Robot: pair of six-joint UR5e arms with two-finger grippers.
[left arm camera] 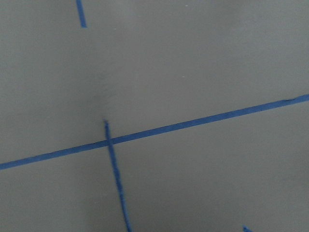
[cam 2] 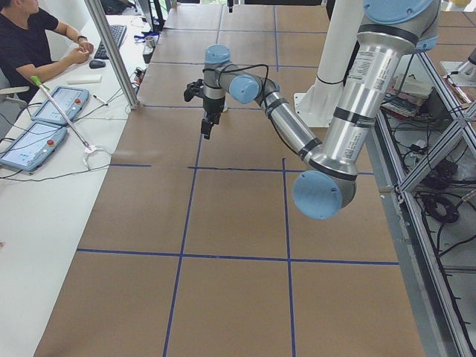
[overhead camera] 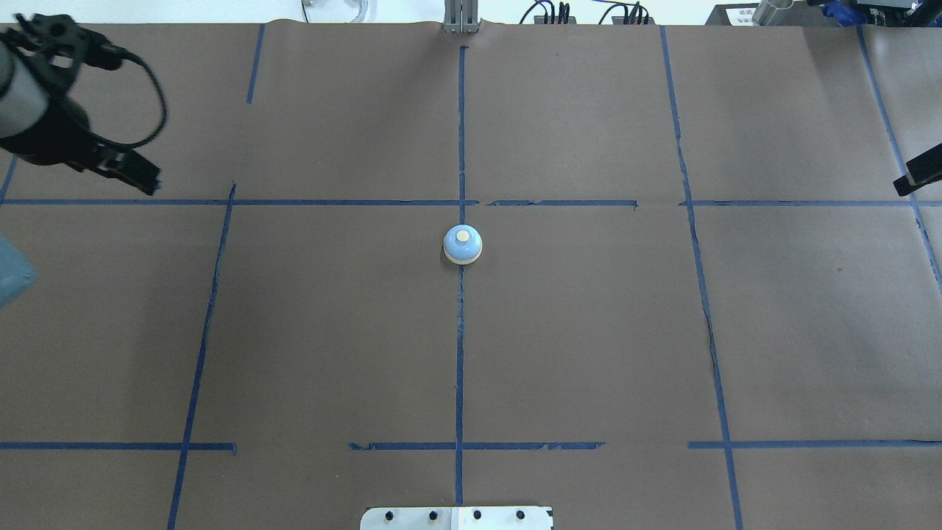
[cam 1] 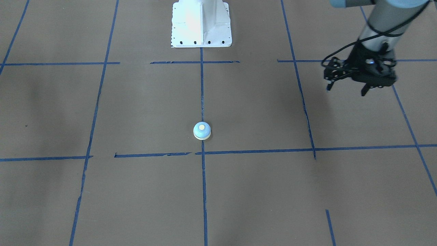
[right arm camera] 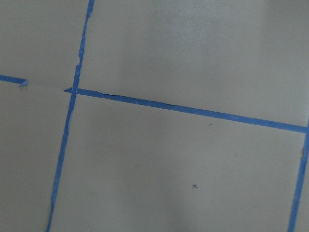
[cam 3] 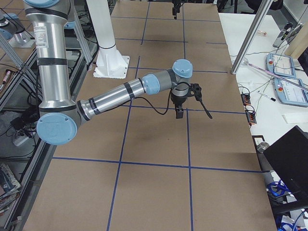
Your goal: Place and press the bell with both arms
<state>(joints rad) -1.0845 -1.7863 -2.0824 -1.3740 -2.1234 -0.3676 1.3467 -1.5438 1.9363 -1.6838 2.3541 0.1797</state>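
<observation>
Right gripper (overhead camera: 917,176) cropped; seemingly one fingertip

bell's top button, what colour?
Cream top button on the small light-blue dome-shaped call bell; shows best in the overhead exterior view.

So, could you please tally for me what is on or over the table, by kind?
Bell: 1
Robot arms: 2, the left arm and the right arm
White pedestal: 1
Total: 4
</observation>
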